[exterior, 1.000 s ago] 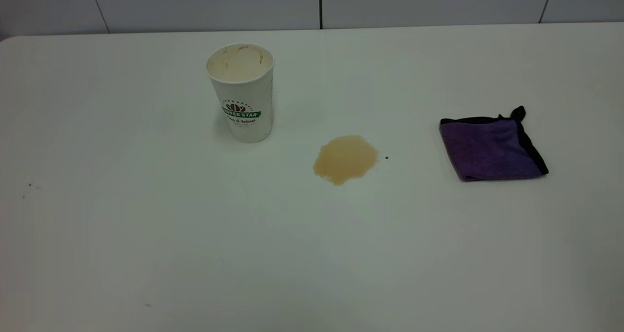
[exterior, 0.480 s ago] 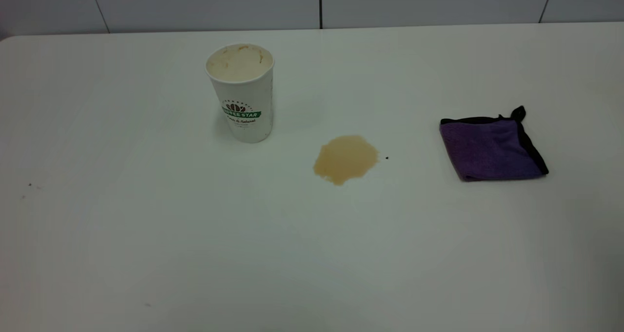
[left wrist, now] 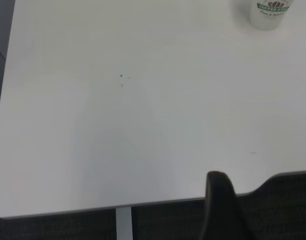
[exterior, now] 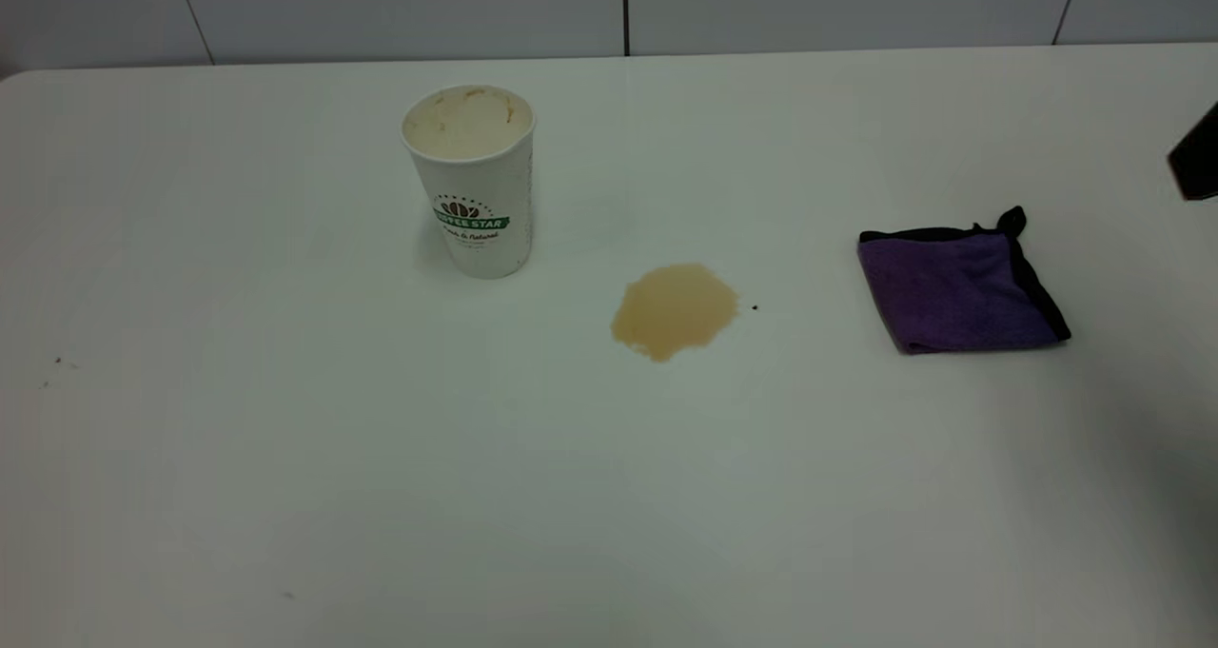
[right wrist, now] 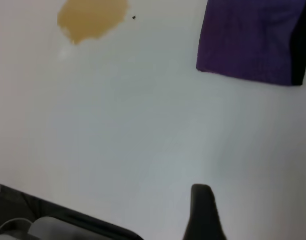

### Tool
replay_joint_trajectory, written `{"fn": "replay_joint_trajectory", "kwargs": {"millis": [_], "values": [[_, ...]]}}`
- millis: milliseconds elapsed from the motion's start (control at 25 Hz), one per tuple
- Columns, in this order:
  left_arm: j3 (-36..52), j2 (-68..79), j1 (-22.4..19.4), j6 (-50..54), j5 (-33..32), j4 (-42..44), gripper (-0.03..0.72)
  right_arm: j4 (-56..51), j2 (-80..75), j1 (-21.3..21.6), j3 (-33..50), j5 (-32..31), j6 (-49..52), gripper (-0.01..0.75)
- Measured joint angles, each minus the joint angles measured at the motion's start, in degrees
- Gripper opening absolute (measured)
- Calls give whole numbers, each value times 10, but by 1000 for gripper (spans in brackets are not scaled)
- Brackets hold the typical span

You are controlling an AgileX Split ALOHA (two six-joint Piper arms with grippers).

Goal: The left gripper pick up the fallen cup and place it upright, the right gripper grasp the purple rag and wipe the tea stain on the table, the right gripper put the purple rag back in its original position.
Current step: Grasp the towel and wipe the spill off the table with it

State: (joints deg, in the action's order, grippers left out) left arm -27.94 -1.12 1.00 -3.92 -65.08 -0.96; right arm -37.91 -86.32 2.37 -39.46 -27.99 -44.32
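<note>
A white paper cup [exterior: 471, 186] with a green logo stands upright at the back left of the table; its base also shows in the left wrist view [left wrist: 270, 12]. A tan tea stain [exterior: 674, 310] lies mid-table and shows in the right wrist view [right wrist: 92, 17]. The folded purple rag [exterior: 956, 286] with black trim lies to the stain's right and shows in the right wrist view [right wrist: 255, 40]. My right gripper [exterior: 1197, 158] is a dark shape at the right edge, above and right of the rag, apart from it. My left gripper [left wrist: 220, 210] hovers by the table's near left edge, far from the cup.
The white table [exterior: 381, 458] runs back to a grey panelled wall [exterior: 381, 6]. A tiny dark speck [exterior: 755, 307] lies right of the stain. A few small specks [exterior: 59, 363] mark the far left.
A dark part of my right gripper has come into the exterior view at the right edge. The cup, stain and rag have not moved.
</note>
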Motion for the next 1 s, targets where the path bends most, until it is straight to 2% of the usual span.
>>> {"fn": "replay_joint_trajectory", "kwargs": {"millis": [240, 400, 640, 1000], "values": [[0, 0, 0, 0, 0, 0, 469, 25, -184, -42, -114, 9, 12, 589], [0, 0, 0, 0, 0, -1, 469, 109, -290, -69, -215, 5, 135, 589], [0, 0, 0, 0, 0, -2, 469, 270, -403, -83, -366, -57, 310, 589], [0, 0, 0, 0, 0, -3, 469, 265, -528, -89, -519, -116, 333, 589]]}}
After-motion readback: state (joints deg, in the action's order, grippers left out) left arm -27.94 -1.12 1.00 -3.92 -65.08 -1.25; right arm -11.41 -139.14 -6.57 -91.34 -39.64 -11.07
